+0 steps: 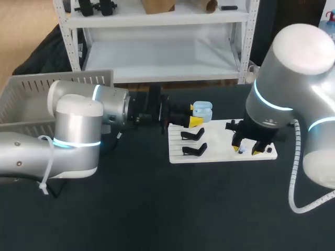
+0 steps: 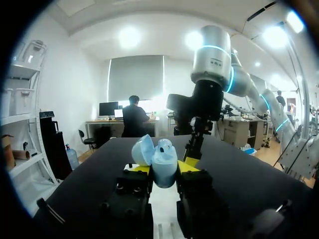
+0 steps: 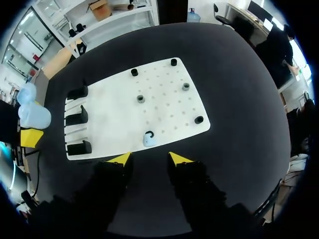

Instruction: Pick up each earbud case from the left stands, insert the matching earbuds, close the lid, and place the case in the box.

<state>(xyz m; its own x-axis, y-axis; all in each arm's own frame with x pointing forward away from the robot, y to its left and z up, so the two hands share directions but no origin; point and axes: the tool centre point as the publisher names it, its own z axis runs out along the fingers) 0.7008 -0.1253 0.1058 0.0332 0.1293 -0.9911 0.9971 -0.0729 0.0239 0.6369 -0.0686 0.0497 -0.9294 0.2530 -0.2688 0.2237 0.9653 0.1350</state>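
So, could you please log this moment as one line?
left hand: shut on case, lid open | right hand: open, by earbud on board

You have the board (image 1: 220, 151) right of the table's (image 1: 157, 209) middle, stands (image 1: 193, 142) on its left part, an earbud (image 3: 148, 139) near its near edge under your right gripper (image 1: 246, 150). Your left gripper (image 1: 196, 121) holds the case (image 1: 202, 110) over its far left corner. The basket (image 1: 31, 99) sits far left.

Pale blue earbud case (image 1: 202, 110) between left fingers (image 1: 194, 122), right fingers (image 1: 256, 151) over white board (image 1: 220, 152).
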